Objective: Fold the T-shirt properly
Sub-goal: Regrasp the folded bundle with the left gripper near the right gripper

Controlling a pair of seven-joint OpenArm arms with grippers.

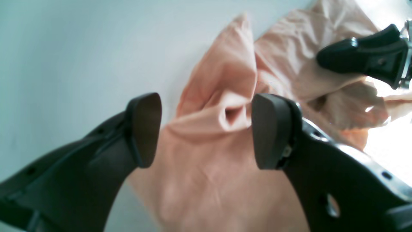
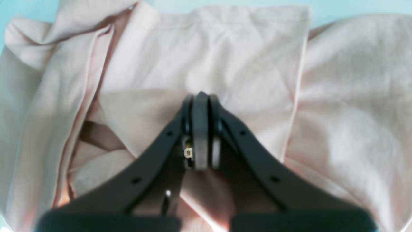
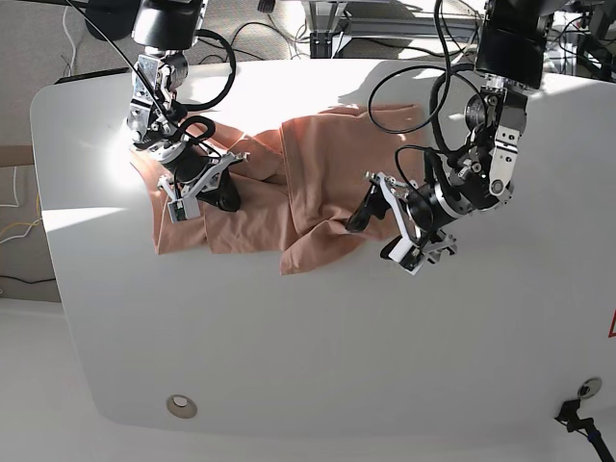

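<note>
The salmon-pink T-shirt (image 3: 289, 178) lies crumpled and partly folded over itself on the white table (image 3: 289, 337). My left gripper (image 1: 207, 132) is open, with its fingers on either side of a raised fold at the edge of the T-shirt (image 1: 209, 167); in the base view the left gripper (image 3: 373, 229) is at the shirt's right edge. My right gripper (image 2: 201, 96) is shut, with its tip held a little above the T-shirt (image 2: 225, 54); pinched cloth cannot be seen. It shows over the shirt's left part in the base view (image 3: 223, 197) and in the left wrist view (image 1: 325, 59). No smiley print shows.
A round metal grommet (image 3: 180, 406) sits near the table's front left. Cables (image 3: 289, 19) and equipment lie behind the table's back edge. Bright sunlight falls on the table's far side.
</note>
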